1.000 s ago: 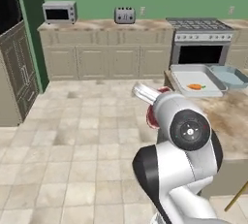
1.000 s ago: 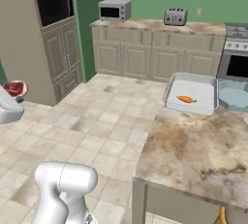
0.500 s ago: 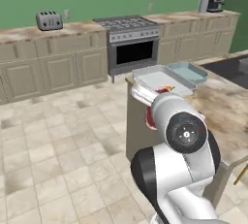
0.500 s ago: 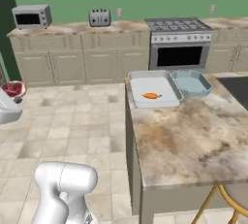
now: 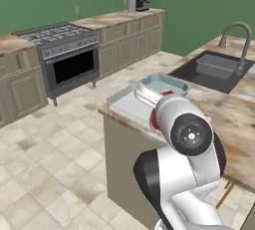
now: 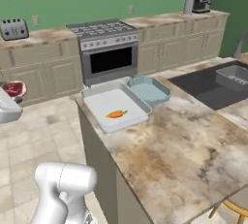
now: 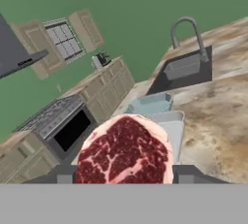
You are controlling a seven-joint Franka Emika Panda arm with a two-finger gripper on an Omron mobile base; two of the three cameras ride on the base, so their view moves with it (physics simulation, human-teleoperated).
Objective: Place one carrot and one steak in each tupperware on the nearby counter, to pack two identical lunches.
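My gripper (image 7: pixel 125 175) is shut on a raw red marbled steak (image 7: pixel 125 150), which stands up between the two fingers. In the right base view the steak (image 6: pixel 14 89) hangs at the far left, off the counter's (image 6: pixel 179 150) end and over the floor. The large whitish rectangular tupperware (image 6: pixel 104 103) lies at the counter's near corner with one orange carrot (image 6: pixel 116 114) inside. Right behind it sits the small pale blue tupperware (image 6: pixel 149 90), with nothing in it. The left base view has both tupperware (image 5: pixel 125 105) (image 5: pixel 162 83) partly behind my arm, beside a red edge of the steak (image 5: pixel 154 121).
A dark sink (image 6: pixel 213 80) with a grey basin and a curved faucet (image 5: pixel 239 35) is set into the counter beyond the containers. A stove (image 6: pixel 109 53) and beige cabinets line the green back wall. Tiled floor lies open between them and the counter.
The base has swung round, so the whole scene has shifted; the counter with both containers is closer and the sink has come into view. The steak stays in the gripper.
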